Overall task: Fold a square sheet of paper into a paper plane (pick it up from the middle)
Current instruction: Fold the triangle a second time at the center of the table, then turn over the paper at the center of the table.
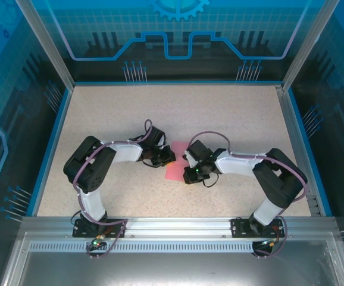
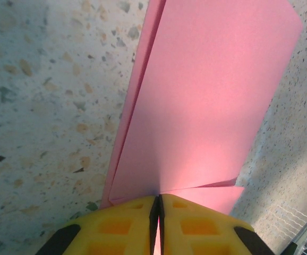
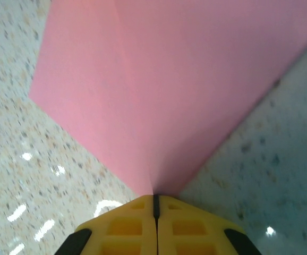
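Top view, read from 6 o'clock outward. At the near edge the aluminium rail carries both arm bases. Past it, at the middle of the table, the left gripper is brought in from 9 o'clock and the right gripper from 3 o'clock, so that they meet over the pink sheet.

In the left wrist view, the left gripper is seen with its yellow fingers slightly apart. A sliver of the pink sheet shows through the gap, and stacked, folded layers run away toward 12 o'clock. In the right wrist view, the right gripper is closed. A creased corner of the pink sheet is drawn to a point at its seam and is judged to be pinched there.

Risks, as judged: thin paper held at one point may be torn or creased askew if the right gripper is pulled away or twisted unevenly. A light pinch may let the layers slip and the fold line drift. The wrists stand near each other, so any crossing motion invites contact.

Room: bare table lies open toward 12 o'clock as far as the blue rim, and on both flanks toward 9 and 3 o'clock. The tightest space is between the two wrists.
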